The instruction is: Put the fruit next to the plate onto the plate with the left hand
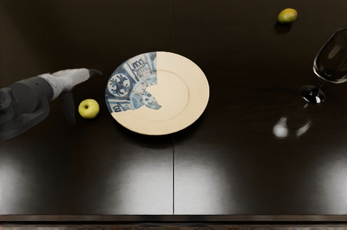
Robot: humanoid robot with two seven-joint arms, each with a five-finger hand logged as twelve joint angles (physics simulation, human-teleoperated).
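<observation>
i'm looking down at the dark desk, and the left robot hand is reaching in from the left edge and hovering just beside the small yellow-green apple. the hand is spread wide and holding nothing. its long fingers are pointing straight out toward the plate, passing above the apple in the picture, and the thumb is hanging down just left of the apple. i'm not able to tell whether the thumb is touching it. the apple is sitting on the desk just off the plate's left rim, not on the plate. the plate is lying flat near the middle, cream-coloured with a blue patterned patch covering its left part. off to the right, a second yellowish fruit is resting near the back of the desk, well apart from the plate. a wine glass is showing at the right edge, its bowl partly cut off by the frame.
</observation>
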